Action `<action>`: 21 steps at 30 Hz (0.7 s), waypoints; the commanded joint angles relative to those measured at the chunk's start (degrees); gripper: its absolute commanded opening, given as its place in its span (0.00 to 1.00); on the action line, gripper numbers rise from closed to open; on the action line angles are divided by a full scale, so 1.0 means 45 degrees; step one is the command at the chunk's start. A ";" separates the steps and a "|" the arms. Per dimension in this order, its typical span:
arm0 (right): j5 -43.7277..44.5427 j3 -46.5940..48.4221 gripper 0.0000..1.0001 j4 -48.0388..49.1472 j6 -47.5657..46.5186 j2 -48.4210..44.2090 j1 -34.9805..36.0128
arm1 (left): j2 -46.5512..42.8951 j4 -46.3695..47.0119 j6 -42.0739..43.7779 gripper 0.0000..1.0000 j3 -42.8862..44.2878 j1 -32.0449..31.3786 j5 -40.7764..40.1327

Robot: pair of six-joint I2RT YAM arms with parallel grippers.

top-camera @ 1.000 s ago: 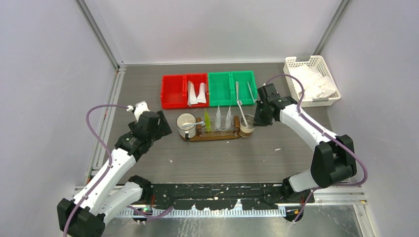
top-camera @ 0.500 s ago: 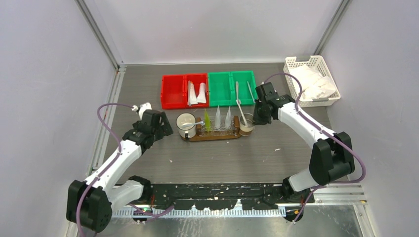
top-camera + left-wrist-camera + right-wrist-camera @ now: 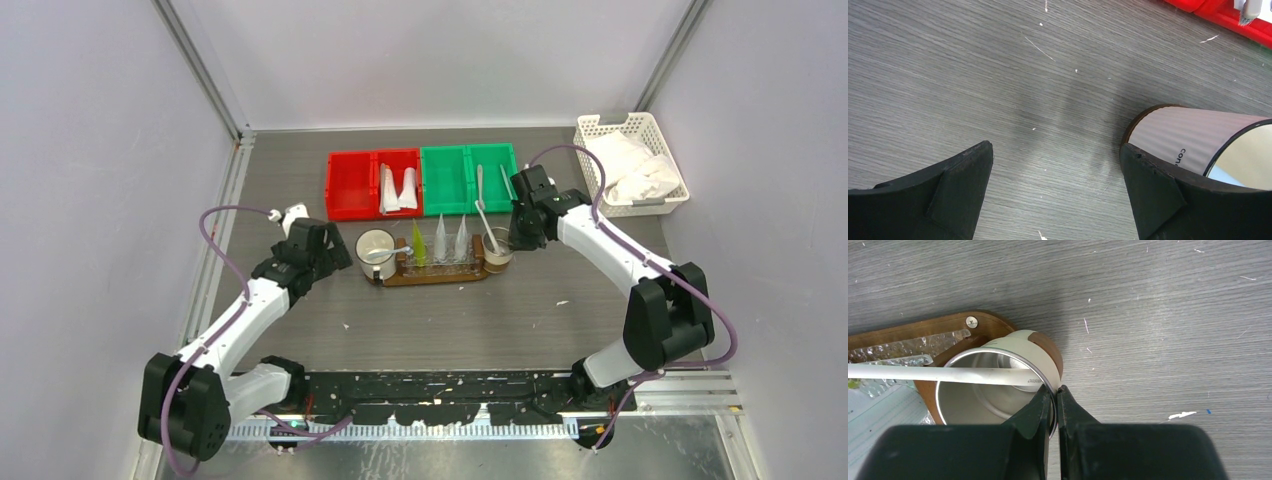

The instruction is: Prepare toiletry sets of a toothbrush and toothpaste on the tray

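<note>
A wooden tray [image 3: 440,274] holds a cup at each end and three upright tubes: one yellow-green tube [image 3: 419,246] and two whitish tubes [image 3: 441,238]. The left white cup [image 3: 377,247] and the right cup [image 3: 497,250] each hold a pale toothbrush. My right gripper [image 3: 518,236] is shut on the right cup's rim [image 3: 1013,347], one finger inside and one outside; a toothbrush [image 3: 948,374] lies across that cup. My left gripper [image 3: 1055,155] is open and empty over the table, its right finger close beside the left cup [image 3: 1193,135].
The right one of two red bins [image 3: 375,184] at the back holds whitish tubes. The right one of two green bins [image 3: 470,178] holds more toothbrushes. A white basket [image 3: 600,128] of white packets stands at the back right. Metal rails run along the left edge.
My left arm has moved slightly right and down, keeping its open gripper beside the left cup. My right gripper has shifted slightly left while staying on the right cup's rim.
</note>
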 commanded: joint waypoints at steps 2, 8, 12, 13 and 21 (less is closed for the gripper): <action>-0.0459 0.0486 0.01 0.0556 0.0247 0.0290 0.0471 | -0.0067 0.0688 0.0202 1.00 -0.0048 0.0233 0.0038; -0.0438 0.0526 0.01 0.0603 0.0340 0.0361 0.0605 | 0.0149 0.0868 0.0193 1.00 -0.0068 0.0343 0.0316; -0.0403 0.0511 0.01 0.0622 0.0369 0.0397 0.0676 | 0.0278 0.1020 0.0147 1.00 -0.0181 0.0343 0.0426; -0.0401 0.0491 0.01 0.0627 0.0384 0.0411 0.0694 | 0.0311 0.1022 0.0145 1.00 -0.0204 0.0343 0.0445; -0.0454 0.0464 0.01 0.0690 0.0417 0.0488 0.0782 | 0.0069 0.0836 0.0183 1.00 -0.0261 0.0343 0.0489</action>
